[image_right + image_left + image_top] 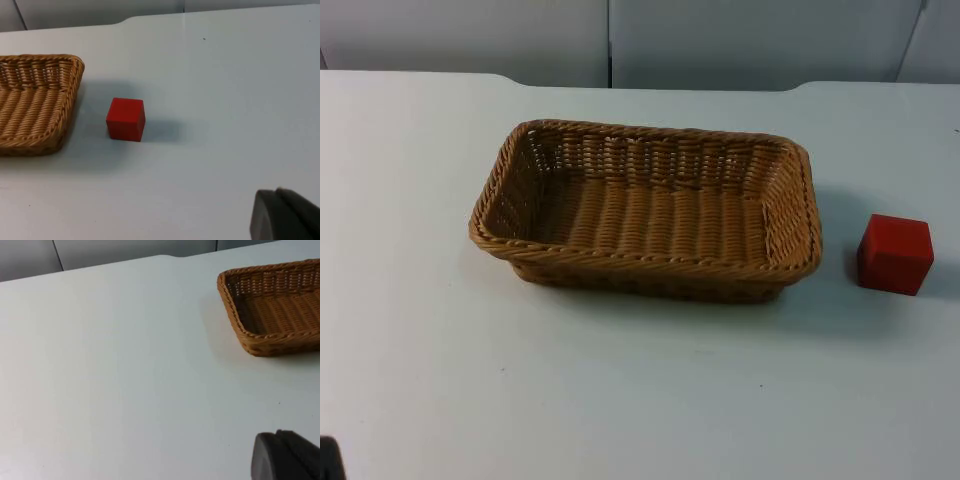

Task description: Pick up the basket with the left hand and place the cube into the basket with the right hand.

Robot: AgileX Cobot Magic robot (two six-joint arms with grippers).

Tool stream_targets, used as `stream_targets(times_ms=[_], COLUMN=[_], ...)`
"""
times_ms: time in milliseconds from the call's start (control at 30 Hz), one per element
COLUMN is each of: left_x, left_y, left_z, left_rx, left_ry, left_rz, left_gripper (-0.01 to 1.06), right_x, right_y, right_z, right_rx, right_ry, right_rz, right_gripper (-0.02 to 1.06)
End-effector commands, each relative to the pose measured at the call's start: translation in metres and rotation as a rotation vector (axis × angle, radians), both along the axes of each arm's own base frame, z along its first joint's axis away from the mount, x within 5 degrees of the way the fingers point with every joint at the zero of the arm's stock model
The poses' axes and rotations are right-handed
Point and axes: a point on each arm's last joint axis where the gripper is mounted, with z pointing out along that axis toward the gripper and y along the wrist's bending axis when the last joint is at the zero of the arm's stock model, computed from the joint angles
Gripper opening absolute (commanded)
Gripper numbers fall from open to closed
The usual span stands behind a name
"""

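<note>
1. We see a rectangular woven wicker basket [645,210] standing flat on the white table [620,400], about mid-table, with its long sides running across the top view. Nothing lies inside it; its ribbed floor is bare.

2. A red cube [894,253] rests on the table near the basket's right short end, apart from it, with a strip of bare table between the two. It sits upright on one face and casts a soft shadow.

3. In the left wrist view we look across a broad stretch of white table toward the basket [272,307], whose left short end and part of its interior are in sight. The left gripper's black fingertip [285,456] stands well apart from the basket, touching nothing. We cannot tell how the left claw is set.

4. In the right wrist view the cube [125,119] sits just beyond the basket's corner [37,100], not touching it. The right gripper's black fingertip [285,216] is well apart from the cube and holds nothing that we can see. We cannot tell the right claw's state either.

5. A grey partition wall [720,40] closes the far edge of the table.
</note>
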Motion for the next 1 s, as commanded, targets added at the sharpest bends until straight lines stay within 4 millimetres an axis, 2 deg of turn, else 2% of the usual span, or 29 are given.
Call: stream_targets(times_ms=[0, 133, 200, 267, 300, 367, 467, 500, 633, 667, 700, 767, 800, 833, 900, 967], left_x=[0.000, 0.000, 0.014, 0.037, 0.037, 0.071, 0.126, 0.126, 0.198, 0.198, 0.222, 0.247, 0.259, 0.259, 0.279, 0.296], left_y=[0.000, -0.011, -0.025, -0.037, -0.037, -0.049, -0.064, -0.064, -0.076, -0.076, -0.078, -0.080, -0.081, -0.081, -0.082, -0.082], left_z=[0.000, 0.010, 0.025, 0.043, 0.043, 0.053, 0.054, 0.054, 0.037, 0.037, 0.025, 0.008, -0.002, -0.002, -0.022, -0.042], left_rx=[-0.004, -0.107, -0.196, -0.248, -0.248, -0.292, -0.331, -0.331, -0.343, -0.343, -0.337, -0.332, -0.326, -0.326, -0.311, -0.293], left_ry=[-0.009, 0.038, 0.155, 0.266, 0.266, 0.403, 0.550, 0.550, 0.611, 0.611, 0.622, 0.658, 0.672, 0.672, 0.698, 0.711], left_rz=[0.001, -0.074, -0.169, -0.258, -0.258, -0.327, -0.416, -0.416, -0.462, -0.462, -0.453, -0.441, -0.439, -0.439, -0.423, -0.385], left_gripper=[0.00, 0.00, 0.00, 0.00, 0.00, 0.00, 0.00, 0.00, 0.00, 0.00, 0.00, 0.02, 0.05, 0.05, 0.13, 0.28], right_x=[0.001, 0.001, 0.001, 0.001, 0.001, 0.001, 0.001, 0.001, 0.001, 0.001, 0.001, 0.001, 0.001, 0.001, 0.001, 0.001], right_y=[0.000, 0.000, 0.000, 0.000, 0.000, 0.000, 0.000, 0.000, 0.000, 0.000, 0.000, 0.000, 0.000, 0.000, 0.000, 0.000], right_z=[-0.001, -0.001, -0.001, -0.001, -0.001, -0.001, -0.001, -0.001, -0.001, -0.001, -0.001, -0.001, -0.001, -0.001, -0.001, -0.001], right_rx=[0.005, 0.005, 0.005, 0.005, 0.005, 0.005, 0.005, 0.005, 0.005, 0.005, 0.005, 0.005, 0.005, 0.005, 0.005, 0.005], right_ry=[-0.006, -0.006, -0.006, -0.006, -0.006, -0.006, -0.006, -0.006, -0.006, -0.006, -0.006, -0.006, -0.006, -0.006, -0.006, -0.006], right_rz=[0.005, 0.005, 0.005, 0.005, 0.005, 0.005, 0.005, 0.005, 0.005, 0.005, 0.005, 0.005, 0.005, 0.005, 0.005, 0.005], right_gripper=[0.00, 0.00, 0.00, 0.00, 0.00, 0.00, 0.00, 0.00, 0.00, 0.00, 0.00, 0.00, 0.00, 0.00, 0.00, 0.00])
